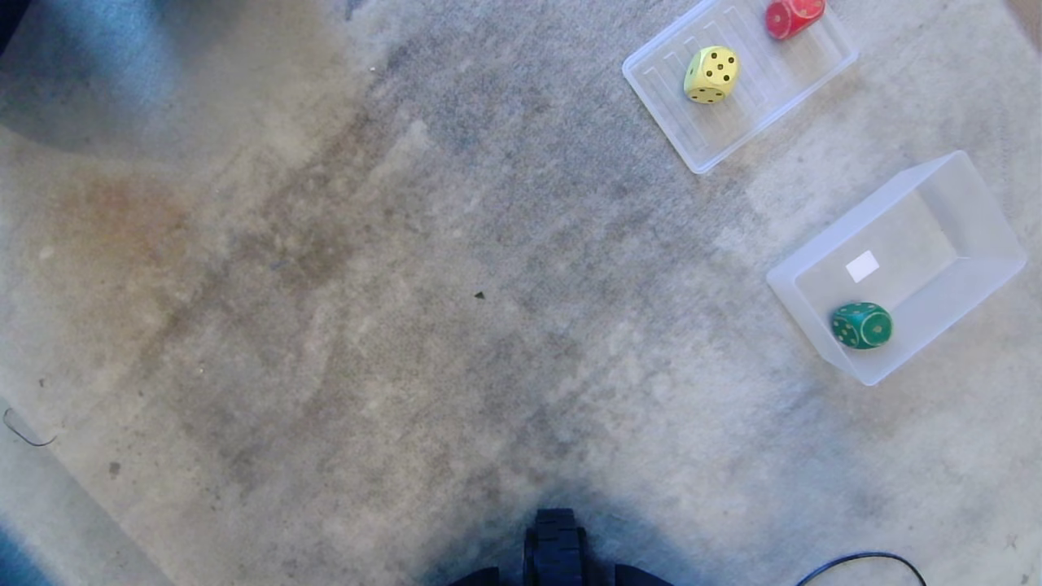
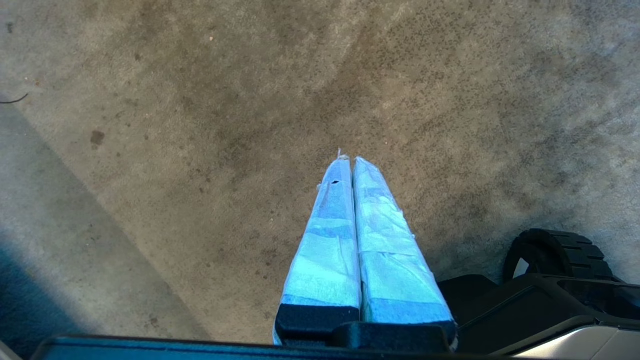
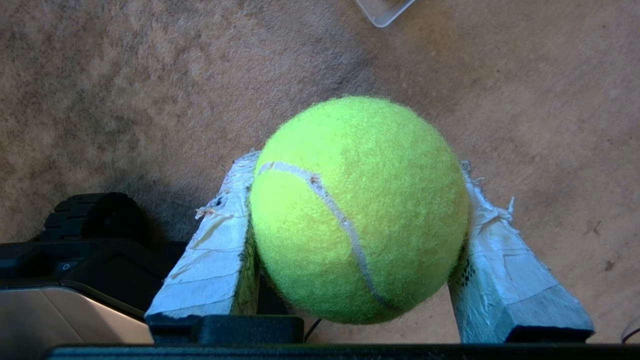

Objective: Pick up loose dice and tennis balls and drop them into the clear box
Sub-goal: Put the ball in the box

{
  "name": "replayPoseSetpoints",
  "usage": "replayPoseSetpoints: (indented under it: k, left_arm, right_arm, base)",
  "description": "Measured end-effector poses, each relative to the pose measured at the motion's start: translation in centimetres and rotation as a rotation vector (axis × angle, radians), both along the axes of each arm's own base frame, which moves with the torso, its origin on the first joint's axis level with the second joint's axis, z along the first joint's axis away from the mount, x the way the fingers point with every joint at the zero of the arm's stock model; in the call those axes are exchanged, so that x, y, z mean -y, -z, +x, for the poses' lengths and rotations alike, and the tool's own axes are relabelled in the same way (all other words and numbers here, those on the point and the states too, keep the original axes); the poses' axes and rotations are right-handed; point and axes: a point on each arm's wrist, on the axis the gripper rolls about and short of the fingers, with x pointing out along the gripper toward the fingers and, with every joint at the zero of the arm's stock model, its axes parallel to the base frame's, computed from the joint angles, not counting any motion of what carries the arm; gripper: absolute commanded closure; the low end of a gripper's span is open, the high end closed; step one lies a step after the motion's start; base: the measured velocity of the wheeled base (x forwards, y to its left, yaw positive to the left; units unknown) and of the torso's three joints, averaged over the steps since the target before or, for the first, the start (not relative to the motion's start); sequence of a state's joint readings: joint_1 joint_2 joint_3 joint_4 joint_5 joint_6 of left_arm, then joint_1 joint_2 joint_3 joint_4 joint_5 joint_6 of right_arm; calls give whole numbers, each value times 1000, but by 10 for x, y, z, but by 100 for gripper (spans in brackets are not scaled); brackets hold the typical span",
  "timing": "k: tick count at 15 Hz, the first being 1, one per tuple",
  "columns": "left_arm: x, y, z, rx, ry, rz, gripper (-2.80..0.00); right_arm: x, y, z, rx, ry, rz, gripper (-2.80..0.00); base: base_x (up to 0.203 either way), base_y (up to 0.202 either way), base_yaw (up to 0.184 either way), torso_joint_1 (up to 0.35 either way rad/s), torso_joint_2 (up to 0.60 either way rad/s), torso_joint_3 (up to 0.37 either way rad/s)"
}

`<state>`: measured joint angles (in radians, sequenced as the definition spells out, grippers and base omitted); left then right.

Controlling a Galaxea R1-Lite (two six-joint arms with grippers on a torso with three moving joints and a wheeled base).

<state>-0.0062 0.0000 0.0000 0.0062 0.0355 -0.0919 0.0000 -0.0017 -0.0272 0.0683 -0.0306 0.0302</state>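
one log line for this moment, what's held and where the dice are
right tool: shut on tennis ball | left tool: shut, empty | clear box: green die | ribbed tray: yellow die, red die

- Left gripper (image 2: 348, 162): taped fingers (image 2: 325, 250) pressed together, holding nothing, pointing down above the carpet.
- Right gripper (image 3: 357, 165): taped fingers (image 3: 215, 260) clamped on either side of a tennis ball (image 3: 357, 210).

Worn grey-beige carpet floor (image 1: 342, 309) with brownish stains, blue-tinged shadow at eleven o'clock, thin black cable (image 1: 863, 563) at five o'clock
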Motion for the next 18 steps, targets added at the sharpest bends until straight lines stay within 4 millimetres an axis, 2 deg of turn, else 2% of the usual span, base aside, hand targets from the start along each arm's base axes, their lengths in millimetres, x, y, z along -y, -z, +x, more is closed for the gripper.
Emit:
replayPoseSetpoints:
  k: [6, 8, 10, 12, 14, 16, 18]
  left_arm:
    - [0, 0, 0, 0, -1, -1, 0]
    - [0, 0, 0, 0, -1, 0, 0]
    - [0, 0, 0, 0, -1, -1, 0]
    - [0, 0, 0, 0, -1, -1, 0]
    - [0, 0, 0, 0, -1, 0, 0]
    - [0, 0, 0, 0, -1, -1, 0]
    - [0, 0, 0, 0, -1, -1, 0]
  right_arm:
    - [0, -2, 0, -6, 3, -19, 0]
    - [0, -20, 1, -7, 24, 17, 0]
    - [1, -49, 11, -41, 59, 58, 0]
    - [2, -81, 37, -82, 101, 84, 0]
    - [4, -103, 77, -113, 167, 96, 0]
    - [7, -115, 127, -122, 241, 112, 0]
    - [12, -116, 179, -109, 295, 137, 0]
  base:
    - [0, 0, 0, 0, 0, 0]
    - [0, 0, 0, 0, 0, 0]
    - [0, 0, 0, 0, 0, 0]
    - [0, 0, 0, 0, 0, 0]
    - [0, 0, 0, 0, 0, 0]
    - [0, 0, 0, 0, 0, 0]
    - [0, 0, 0, 0, 0, 0]
